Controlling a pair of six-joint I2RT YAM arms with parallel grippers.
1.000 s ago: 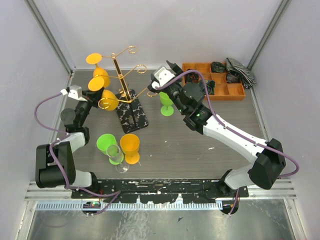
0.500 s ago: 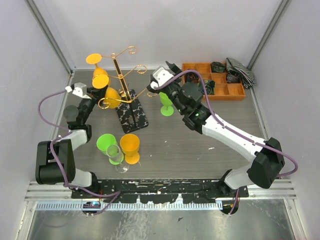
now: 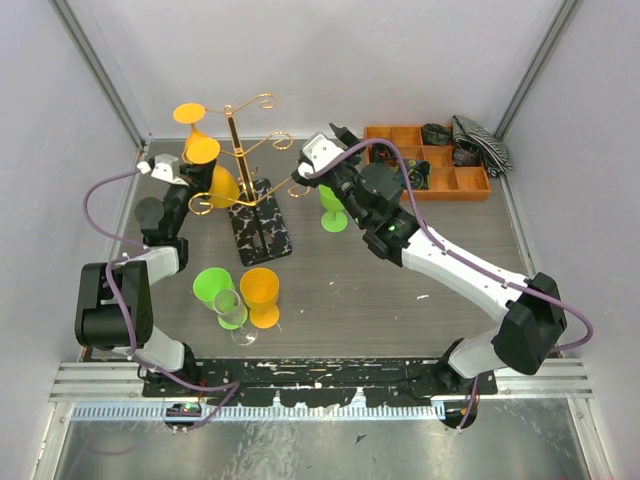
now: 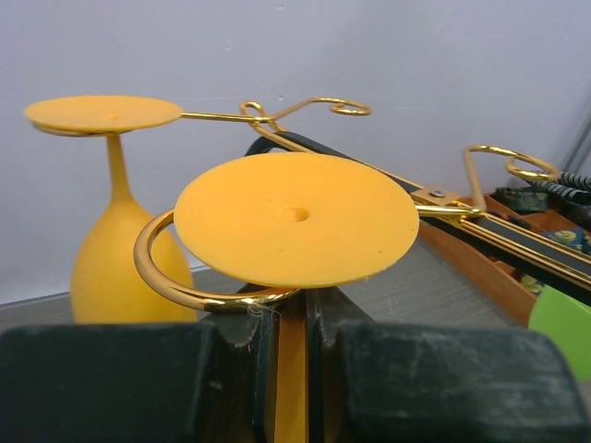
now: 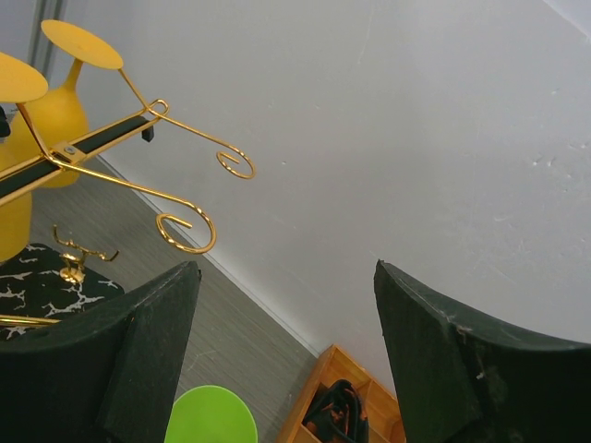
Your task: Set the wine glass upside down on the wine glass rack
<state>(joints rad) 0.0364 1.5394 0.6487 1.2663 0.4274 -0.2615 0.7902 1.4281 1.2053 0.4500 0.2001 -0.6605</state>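
The gold wire wine glass rack (image 3: 246, 150) stands on its black marbled base (image 3: 262, 225) at the back left. My left gripper (image 3: 198, 188) is shut on the stem (image 4: 290, 369) of an upside-down orange wine glass (image 3: 220, 185). The glass's round foot (image 4: 295, 217) lies just over a curled gold arm end (image 4: 159, 277). A second orange glass (image 4: 109, 249) hangs upside down on another arm. My right gripper (image 3: 318, 160) is open and empty, raised to the right of the rack, with fingers (image 5: 148, 351) spread wide.
A green glass (image 3: 332, 205) stands upright on the table under my right gripper, and its bowl shows in the right wrist view (image 5: 211, 417). Green (image 3: 212, 286), clear (image 3: 232, 310) and orange (image 3: 261, 292) glasses stand at the front left. A wooden compartment tray (image 3: 430, 165) and a striped cloth (image 3: 482, 142) lie at the back right.
My left gripper has moved back with the orange glass, bringing its foot over the rack's curled arm end. The right arm has barely moved.
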